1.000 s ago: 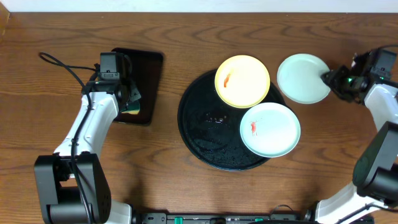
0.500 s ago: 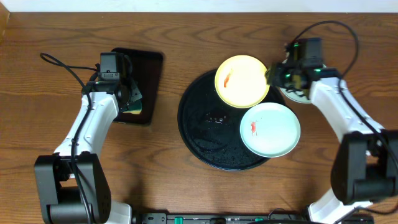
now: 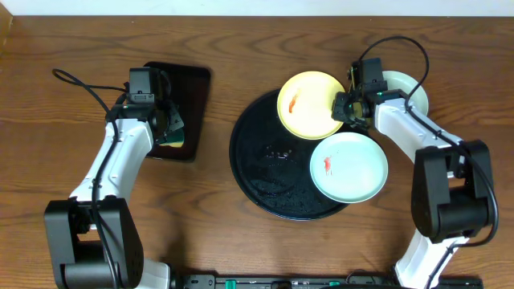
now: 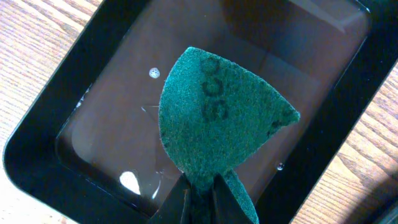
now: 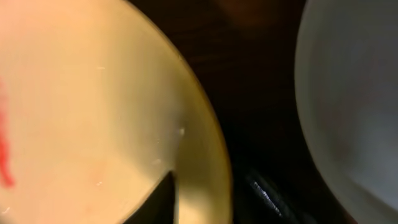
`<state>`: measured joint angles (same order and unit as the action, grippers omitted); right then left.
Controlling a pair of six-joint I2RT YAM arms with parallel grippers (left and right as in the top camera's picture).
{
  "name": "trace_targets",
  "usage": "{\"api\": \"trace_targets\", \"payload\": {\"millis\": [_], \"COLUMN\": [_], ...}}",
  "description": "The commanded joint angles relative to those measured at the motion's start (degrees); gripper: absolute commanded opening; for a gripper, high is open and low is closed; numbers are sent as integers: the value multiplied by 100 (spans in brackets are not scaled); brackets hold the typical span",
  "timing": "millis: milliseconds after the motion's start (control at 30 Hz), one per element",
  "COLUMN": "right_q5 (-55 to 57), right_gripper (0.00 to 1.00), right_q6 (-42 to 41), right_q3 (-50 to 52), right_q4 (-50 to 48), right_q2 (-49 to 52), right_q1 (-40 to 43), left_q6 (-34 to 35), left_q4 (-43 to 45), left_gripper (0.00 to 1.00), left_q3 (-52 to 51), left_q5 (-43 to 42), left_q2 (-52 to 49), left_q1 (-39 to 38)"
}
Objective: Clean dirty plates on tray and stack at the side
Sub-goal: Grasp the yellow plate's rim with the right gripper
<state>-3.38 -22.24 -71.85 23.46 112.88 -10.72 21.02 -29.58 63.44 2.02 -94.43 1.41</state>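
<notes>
Yellow plate (image 3: 309, 104) flat, face up, overhanging black tray (image 3: 255, 172) rim, right jaws at its edge, grip unclear, left jaws clenching green pad (image 4: 217, 118), wooden desk (image 3: 241, 48).

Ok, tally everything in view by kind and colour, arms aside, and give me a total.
Yellow plate: 1
Pale mint plates: 2
Black round tray: 1
Black rectangular tray: 1
Green scouring pad: 1
Total: 6

Mint plate (image 3: 409, 86) half hidden behind right arm (image 3: 401, 127)
</notes>
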Motion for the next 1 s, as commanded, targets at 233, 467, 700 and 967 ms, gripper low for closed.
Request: {"api": "trace_targets", "payload": {"millis": [233, 467, 700, 967], "right_q5": [-496, -920, -1040, -1067], "right_gripper": [1, 1, 1, 1], "right_q6": [107, 470, 564, 892], "right_q3": [-39, -50, -50, -52], "right_q4": [-127, -142, 153, 1080], "right_q2": [186, 175, 175, 175], "right_q1": [-155, -463, -778, -793], "left_q6": [46, 44, -306, -332], "left_q4": [13, -22, -76, -114], "left_gripper": [8, 7, 7, 7], "left_q3": [-61, -61, -61, -61], "left_q5": [-422, -599, -1342, -1342], "left_q2": [-31, -31, -31, -31], "left_q1": [11, 11, -205, -750]}}
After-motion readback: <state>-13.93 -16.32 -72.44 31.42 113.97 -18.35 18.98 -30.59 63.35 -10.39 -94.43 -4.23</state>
